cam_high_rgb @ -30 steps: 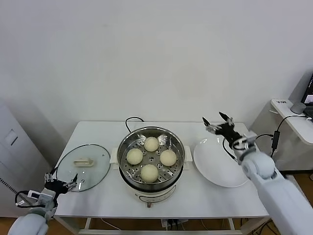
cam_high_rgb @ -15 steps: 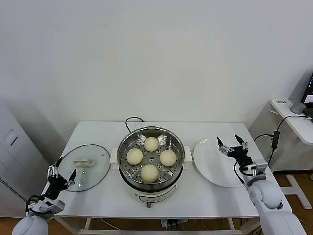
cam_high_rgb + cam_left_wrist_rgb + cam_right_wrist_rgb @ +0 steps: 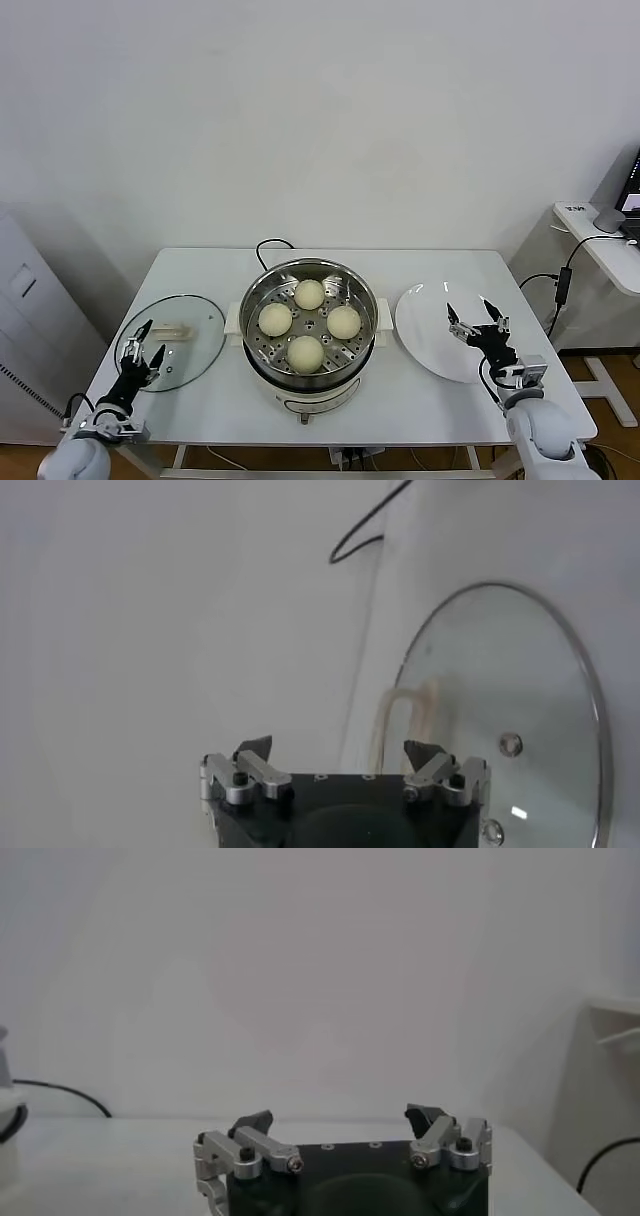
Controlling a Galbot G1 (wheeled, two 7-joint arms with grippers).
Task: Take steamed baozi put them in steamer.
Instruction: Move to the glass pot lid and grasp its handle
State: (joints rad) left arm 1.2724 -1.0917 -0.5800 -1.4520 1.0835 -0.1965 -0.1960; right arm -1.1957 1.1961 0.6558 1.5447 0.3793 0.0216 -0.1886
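Several cream steamed baozi lie on the perforated tray inside the steel steamer at the table's middle. My right gripper hangs open and empty over the near right edge of the white plate, well right of the steamer. My left gripper is open and empty at the table's near left corner, over the near edge of the glass lid.
A black cable runs behind the steamer. The lid's cream handle arches up from the glass. A side desk with a mouse stands at the far right, beyond the table edge.
My right gripper has drawn back from above the plate's far edge to low at its near right side. My left gripper has tilted up and moved slightly forward at the lid's near edge.
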